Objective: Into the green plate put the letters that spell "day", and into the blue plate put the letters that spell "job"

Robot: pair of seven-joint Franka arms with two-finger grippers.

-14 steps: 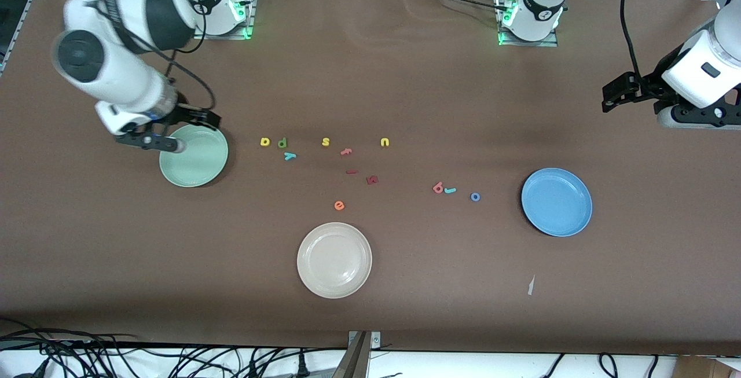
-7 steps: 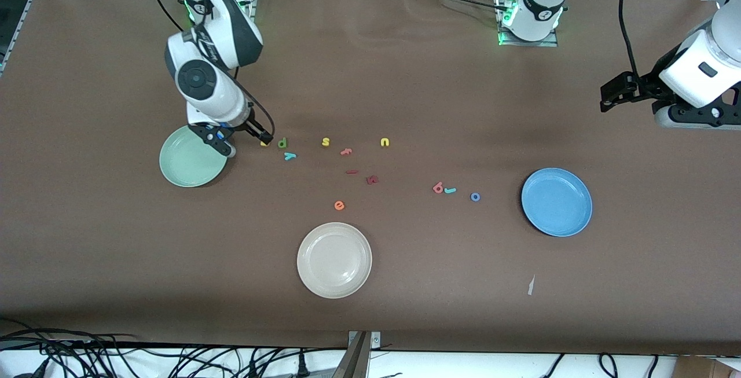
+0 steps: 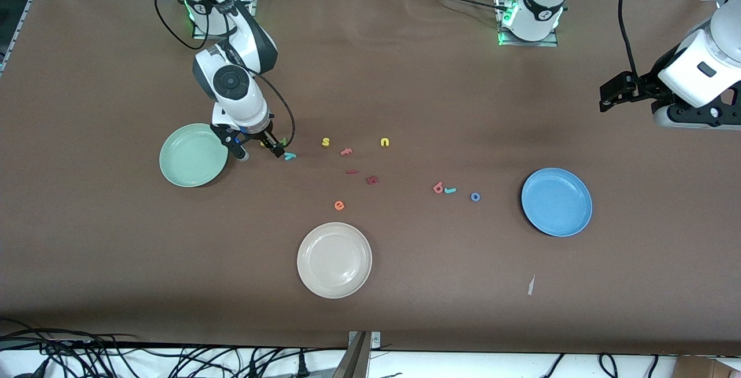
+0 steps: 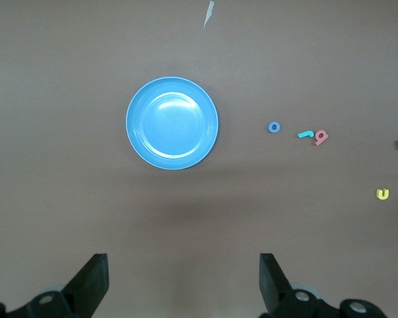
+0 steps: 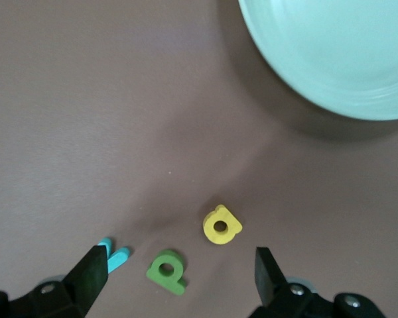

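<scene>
Three light foam letters, green "d" first: your right gripper [image 5: 176, 278] hangs spread above it; pinch its flat edges gently. Left gripper [image 4: 182, 281] waits, spread.

Foam a [image 5: 221, 225], d [image 5: 166, 271], y [image 5: 115, 257] beside green plate [image 3: 173, 169]; j [image 3: 450, 191], o [image 3: 475, 197], b [image 3: 437, 187] nr blue plate [image 3: 573, 227]

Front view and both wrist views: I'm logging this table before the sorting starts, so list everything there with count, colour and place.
green plate: 1, mint, right arm's end, empty
blue plate: 1, blue, left arm's end, empty
cream plate: 1, cream, nearest the front camera
"day" letters: yellow a, green d, teal y, beside the green plate
"job" letters: red b, teal j, blue o, beside the blue plate
other letters: 6, yellow, orange, red, mid-table
right gripper: open, over the d
left gripper: open, waiting, raised
</scene>
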